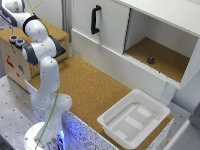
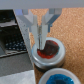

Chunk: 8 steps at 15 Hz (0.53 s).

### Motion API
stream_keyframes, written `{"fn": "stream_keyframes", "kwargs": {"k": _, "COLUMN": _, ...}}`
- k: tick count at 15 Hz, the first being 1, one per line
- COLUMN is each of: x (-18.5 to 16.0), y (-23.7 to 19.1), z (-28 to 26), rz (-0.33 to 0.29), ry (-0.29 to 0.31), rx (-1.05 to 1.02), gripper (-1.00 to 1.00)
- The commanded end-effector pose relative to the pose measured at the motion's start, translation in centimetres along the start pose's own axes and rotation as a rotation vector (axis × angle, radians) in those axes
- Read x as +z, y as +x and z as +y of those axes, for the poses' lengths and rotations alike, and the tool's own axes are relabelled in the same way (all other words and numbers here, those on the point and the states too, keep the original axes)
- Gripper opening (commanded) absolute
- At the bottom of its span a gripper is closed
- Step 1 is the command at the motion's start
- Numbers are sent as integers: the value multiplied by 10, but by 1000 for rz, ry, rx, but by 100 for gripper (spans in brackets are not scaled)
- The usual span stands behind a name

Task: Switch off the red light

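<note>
We keep the gripper (image 2: 42,44) pressed together — fingers form one blunt tip just above the red light (image 2: 49,52), ready to push.

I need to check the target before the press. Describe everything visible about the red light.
The red light is a small round push-button with a glossy red centre and a grey rim, lying flat on a cork-coloured surface. The end effector is directly over it, fingertips just above the red centre. A matching blue button sits close beside it. Whether it is lit cannot be told.
</note>
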<state>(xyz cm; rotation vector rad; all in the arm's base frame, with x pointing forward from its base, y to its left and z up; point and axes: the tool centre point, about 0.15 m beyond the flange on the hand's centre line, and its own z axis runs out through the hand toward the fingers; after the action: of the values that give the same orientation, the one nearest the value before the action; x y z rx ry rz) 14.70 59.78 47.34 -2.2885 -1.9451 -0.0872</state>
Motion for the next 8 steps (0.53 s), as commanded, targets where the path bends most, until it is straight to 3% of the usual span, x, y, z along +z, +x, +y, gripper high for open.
{"fn": "stream_keyframes", "kwargs": {"k": 1, "x": 35, "y": 34, "z": 21, "rz": -95, "ry": -53, "rx": 92, "gripper": -100}}
{"fn": "stream_keyframes", "kwargs": {"k": 4, "x": 17, "y": 22, "z": 22, "rz": -71, "ry": -83, "rx": 117, "gripper": -100}}
{"fn": "stream_keyframes", "kwargs": {"k": 8, "x": -65, "y": -3, "z": 3, "rz": 37, "ry": -93, "rx": 101, "gripper": -100}}
